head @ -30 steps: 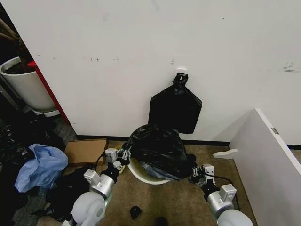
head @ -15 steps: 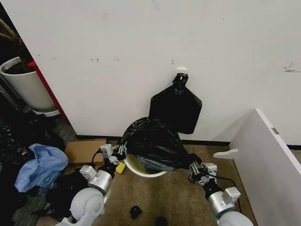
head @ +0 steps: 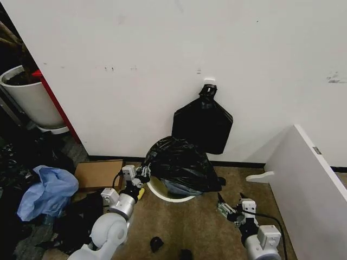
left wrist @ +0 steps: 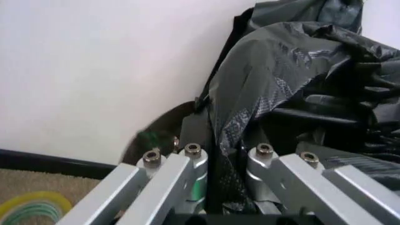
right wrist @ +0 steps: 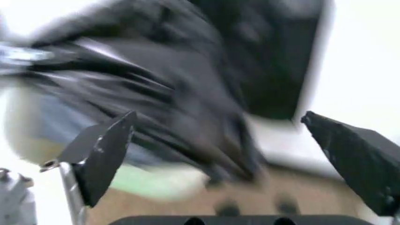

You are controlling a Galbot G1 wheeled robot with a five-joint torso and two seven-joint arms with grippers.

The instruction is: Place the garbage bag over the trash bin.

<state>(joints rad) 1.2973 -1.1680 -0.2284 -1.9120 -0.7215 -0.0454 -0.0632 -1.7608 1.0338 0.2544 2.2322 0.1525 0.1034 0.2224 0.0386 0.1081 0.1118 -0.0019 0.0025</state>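
Observation:
The glossy black garbage bag is draped in a heap over the cream trash bin, whose near rim shows below it. My left gripper is at the bag's left edge, shut on a fold of the plastic. In the left wrist view the fingers pinch the garbage bag. My right gripper hangs over the carpet, right of the bin and apart from the bag. The right wrist view shows that gripper open and holding nothing, with the blurred bag beyond it.
A flat black bundle hangs on the wall behind the bin. A white planter pot, a blue plastic sheet and cardboard lie to the left. A white panel stands on the right. A small dark item lies on the carpet.
My right gripper has let go of the bag's right edge and drawn back towards me. The bag still lies over the bin. The left gripper keeps its hold.

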